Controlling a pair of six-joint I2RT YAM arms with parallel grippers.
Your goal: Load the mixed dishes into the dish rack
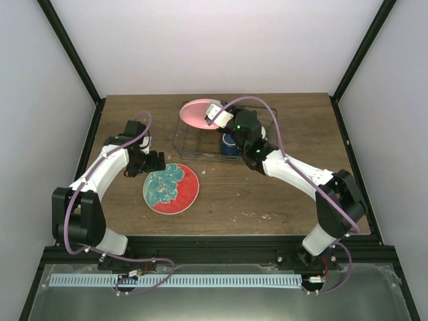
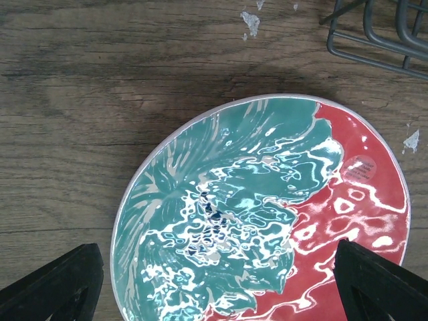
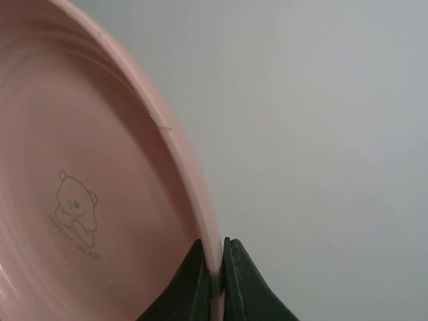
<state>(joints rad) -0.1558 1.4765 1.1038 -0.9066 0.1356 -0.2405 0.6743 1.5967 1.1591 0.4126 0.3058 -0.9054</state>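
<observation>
White walls (image 1: 200, 47) are seen around the bench (image 1: 267, 200). The right tool (image 3: 215, 267) is clamped on the rim of the pink plate (image 3: 80, 167), over the dish rack (image 1: 192, 142). The left tool (image 1: 158, 162) is spread wide above a red-and-green plate (image 1: 171, 188) beside the rack.

pink plate (image 3: 100, 167): my right wrist view cuts it at the left and bottom edges; I get only part of its face and rim.
red and teal plate (image 2: 267, 214): its lower part runs off the left wrist view.
dish rack (image 2: 381, 33): only a wire corner, top right of that view.
mug (image 1: 229, 142): from above, mostly behind the right arm; I can't find its handle.
left hand (image 2: 221, 284): just two finger ends in the bottom corners.
sticker (image 2: 362, 167): print too small to read.
</observation>
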